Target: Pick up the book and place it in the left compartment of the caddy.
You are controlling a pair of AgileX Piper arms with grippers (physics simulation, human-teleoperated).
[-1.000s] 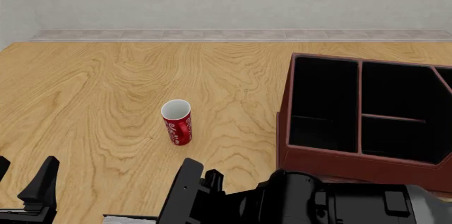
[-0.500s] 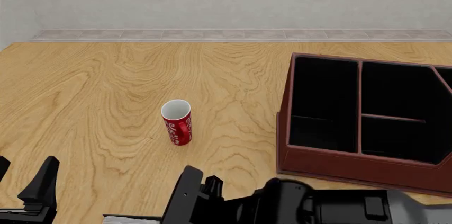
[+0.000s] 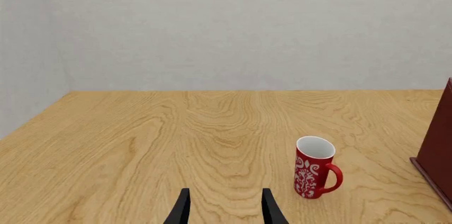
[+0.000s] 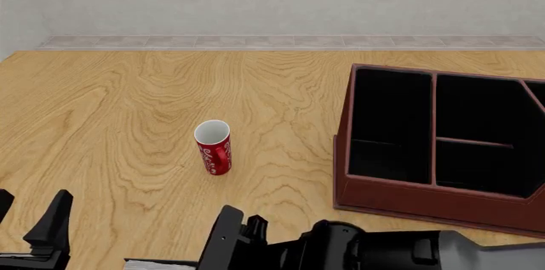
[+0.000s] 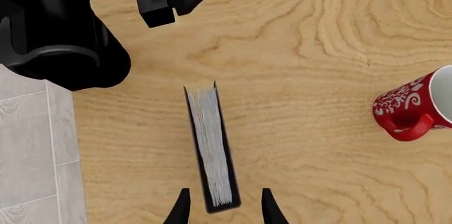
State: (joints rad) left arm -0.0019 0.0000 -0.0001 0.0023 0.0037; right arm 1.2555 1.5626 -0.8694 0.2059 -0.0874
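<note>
Two pincers in my views. Left pincer (image 4: pixel 34 228) sits low at the near-left corner of the table (image 4: pixel 127 110), fingers spread with bare wood between them, holding nothing; same in its wrist view (image 3: pixel 224 209).

Next over, the book (image 5: pixel 211 147): black covers, white page edges facing up at my right wrist camera, standing on edge on the table near its front edge. In the front view I see only a pale sliver of it at the bottom edge (image 4: pixel 157 262), just left of the right arm. Right pincer (image 5: pixel 223 207) hangs above the book's near end, fingers apart, one on each side of the covers; I can't tell if they touch. Not gripping anything that I can see.

Red mug (image 4: pixel 214 147) with white pattern stands upright mid-table, well apart from the book.

Far right, the caddy (image 4: pixel 425 193): red-brown box, black inside. Its left compartment (image 4: pixel 390 126) is the long narrow one, open on top.
</note>
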